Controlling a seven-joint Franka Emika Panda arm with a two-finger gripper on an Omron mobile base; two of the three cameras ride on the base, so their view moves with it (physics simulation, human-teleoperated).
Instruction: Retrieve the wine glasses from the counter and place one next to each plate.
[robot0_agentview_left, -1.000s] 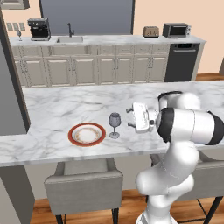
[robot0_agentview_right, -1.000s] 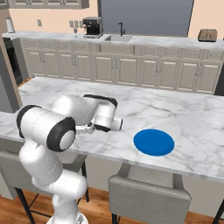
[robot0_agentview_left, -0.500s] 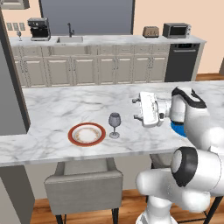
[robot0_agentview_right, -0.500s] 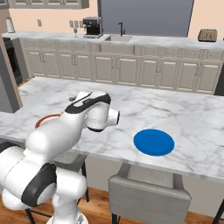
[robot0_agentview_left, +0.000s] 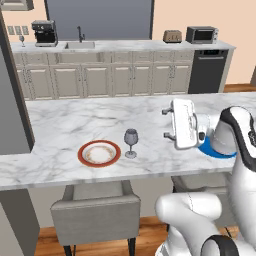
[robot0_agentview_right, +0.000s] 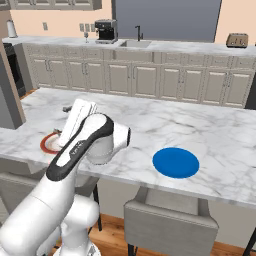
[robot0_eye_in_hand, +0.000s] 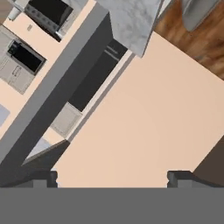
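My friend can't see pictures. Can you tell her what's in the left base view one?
A small translucent grey-blue stemmed wine glass stands on a white marble island, just right of a white plate with a red-brown rim. Farther right, the white robot arm's open gripper hangs above the island, empty, partly hiding a bright blue plate.

Upper left of the left base view: coffee machine (robot0_agentview_left: 44, 33) and sink faucet (robot0_agentview_left: 79, 34). Upper right: toaster (robot0_agentview_left: 172, 36), microwave (robot0_agentview_left: 202, 34), dark dishwasher (robot0_agentview_left: 208, 71). Bottom: grey stool (robot0_agentview_left: 95, 209).
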